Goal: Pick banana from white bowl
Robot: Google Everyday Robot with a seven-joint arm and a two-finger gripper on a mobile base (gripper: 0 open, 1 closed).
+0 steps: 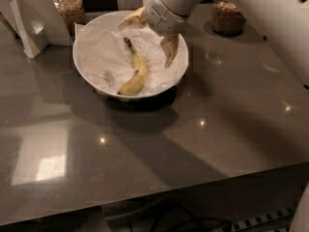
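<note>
Dark worktop (193, 144) bears the white bowl (89, 66); inside, one end at its near rim, lies a curved yellow banana (135, 71), beside the wide-spread gripper (151, 34).

Glossy dark grey table (217, 134) (bright reflections (41, 166) on it), cables (161, 220) below

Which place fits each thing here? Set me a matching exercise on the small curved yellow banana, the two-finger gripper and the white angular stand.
1. small curved yellow banana
2. two-finger gripper
3. white angular stand

A. open, above the far side of the wide round white bowl
B. on the table, left of the bowl in the camera view
C. lying on crinkled paper inside the bowl

Pairs: 1-C, 2-A, 3-B
</note>
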